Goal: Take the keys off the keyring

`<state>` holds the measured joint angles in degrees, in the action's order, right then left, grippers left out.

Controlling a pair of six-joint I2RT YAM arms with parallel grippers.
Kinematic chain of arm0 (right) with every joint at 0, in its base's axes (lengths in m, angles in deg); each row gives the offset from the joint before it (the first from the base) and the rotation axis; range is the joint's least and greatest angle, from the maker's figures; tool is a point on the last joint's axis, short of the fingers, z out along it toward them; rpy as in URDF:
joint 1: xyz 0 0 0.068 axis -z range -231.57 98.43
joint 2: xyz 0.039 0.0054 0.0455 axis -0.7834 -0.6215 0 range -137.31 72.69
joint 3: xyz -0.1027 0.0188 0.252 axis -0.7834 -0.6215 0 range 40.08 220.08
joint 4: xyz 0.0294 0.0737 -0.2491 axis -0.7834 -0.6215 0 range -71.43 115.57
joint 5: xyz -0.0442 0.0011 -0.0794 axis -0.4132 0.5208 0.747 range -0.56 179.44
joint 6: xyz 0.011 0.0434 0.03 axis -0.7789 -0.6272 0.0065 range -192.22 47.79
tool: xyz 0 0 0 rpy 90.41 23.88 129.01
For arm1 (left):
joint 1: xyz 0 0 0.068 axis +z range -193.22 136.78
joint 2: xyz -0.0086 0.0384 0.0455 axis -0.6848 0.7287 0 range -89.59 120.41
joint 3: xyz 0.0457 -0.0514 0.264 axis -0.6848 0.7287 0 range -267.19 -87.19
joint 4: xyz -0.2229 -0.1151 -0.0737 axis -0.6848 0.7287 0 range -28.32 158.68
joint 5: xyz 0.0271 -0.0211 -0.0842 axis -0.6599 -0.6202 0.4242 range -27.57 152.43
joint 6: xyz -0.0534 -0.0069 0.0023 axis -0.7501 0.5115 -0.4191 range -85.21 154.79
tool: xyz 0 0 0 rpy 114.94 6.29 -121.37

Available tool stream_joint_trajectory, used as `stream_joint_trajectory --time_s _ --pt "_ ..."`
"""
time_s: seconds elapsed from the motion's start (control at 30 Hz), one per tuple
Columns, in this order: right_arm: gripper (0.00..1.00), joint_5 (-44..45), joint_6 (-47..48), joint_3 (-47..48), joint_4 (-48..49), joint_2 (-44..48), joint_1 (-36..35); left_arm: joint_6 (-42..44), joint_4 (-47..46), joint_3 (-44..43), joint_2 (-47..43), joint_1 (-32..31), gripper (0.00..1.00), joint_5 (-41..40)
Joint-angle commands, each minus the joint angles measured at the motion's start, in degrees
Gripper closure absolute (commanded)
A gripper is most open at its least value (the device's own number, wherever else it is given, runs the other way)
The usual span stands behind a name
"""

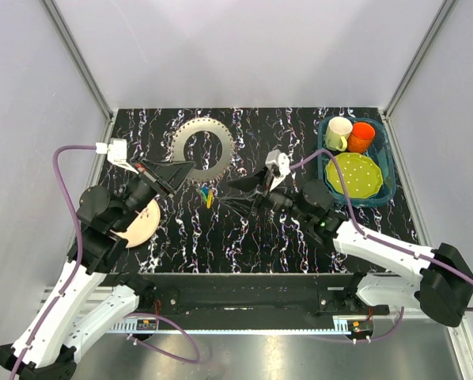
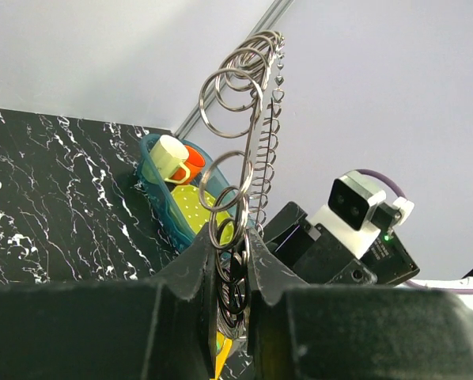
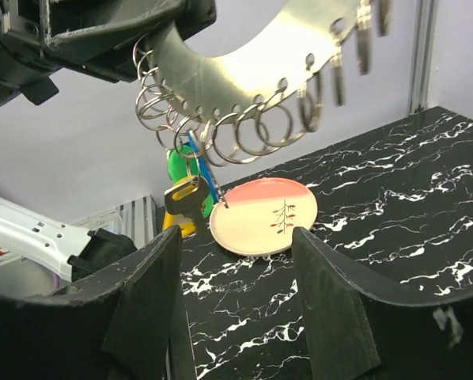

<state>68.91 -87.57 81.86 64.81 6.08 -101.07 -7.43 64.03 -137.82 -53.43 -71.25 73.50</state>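
Closest to us, at the bottom of the overhead view, the 2 arms (image 1: 379,249) reach out over the black marbled table (image 1: 244,237). At the right rear sits a blue tray (image 1: 388,170). Next in size is the keyring (image 1: 225,150), held up off the table and tilted, its wide hole facing the overhead camera. The left gripper (image 1: 187,169) is clamped tight on its lower rim, and that arm's wrist camera shows the 2 fingers pinching the metal edge-on. The right gripper (image 1: 235,194) hovers just beside it, jaws spread wide and holding nothing. A green dotted plate (image 1: 353,174) lies in the tray, and a pink-and-cream disc (image 1: 138,226) lies partly under the left arm. A cream mug (image 1: 338,133) and an orange cup (image 1: 361,136) stand at the tray's far end. Small split rings (image 3: 256,134) thread through holes along the keyring's edge. Smallest of all, the keys (image 1: 208,195) — green, blue and yellow heads, plus 1 dark brassy one — hang bunched from those rings near the left gripper, just ahead of the right fingertips.
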Motion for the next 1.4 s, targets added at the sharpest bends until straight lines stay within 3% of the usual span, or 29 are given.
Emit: stream_joint_trajectory --time_s 0.0,0.3,0.43,0.57,0.7,0.77,0.83,0.87,0.97,1.37 --pt "0.36 3.74 4.19 2.87 6.10 -2.46 -2.88 -2.69 -8.50 0.27 -0.04 -0.01 1.00 -0.79" --pt "0.36 5.41 5.60 4.98 10.15 -6.77 -5.96 -3.75 -10.17 1.67 -0.21 -0.01 1.00 -0.88" --pt "0.38 11.55 7.79 5.51 10.76 -7.92 -7.28 -3.84 -10.08 2.11 -0.91 -0.01 1.00 -1.23" --pt "0.51 14.29 9.11 5.24 11.64 -8.80 -7.72 -3.66 -9.65 2.12 -1.53 -0.01 1.00 -1.75" --pt "0.56 15.35 9.90 4.89 11.29 -8.54 -7.98 -2.52 -8.42 1.33 -1.53 -0.01 1.00 -2.02" --pt "0.69 16.23 10.43 4.63 11.29 -8.62 -8.16 -2.34 -8.33 1.15 -1.45 0.00 1.00 -2.11" --pt "0.76 16.84 10.69 4.28 11.29 -8.80 -8.16 -2.34 -8.41 1.15 -1.45 0.08 1.00 -2.19" --pt "0.87 17.02 10.78 4.28 11.47 -8.71 -8.25 -2.34 -8.59 1.32 -1.45 0.08 1.00 -2.54" --pt "1.00 17.28 11.13 3.57 11.21 -7.40 -8.34 -1.91 -8.15 1.41 -1.36 -0.01 1.00 -3.16" --pt "1.00 22.47 19.30 6.29 -9.43 1.57 -8.42 -3.04 -5.16 6.59 -1.44 0.08 1.00 -9.13"
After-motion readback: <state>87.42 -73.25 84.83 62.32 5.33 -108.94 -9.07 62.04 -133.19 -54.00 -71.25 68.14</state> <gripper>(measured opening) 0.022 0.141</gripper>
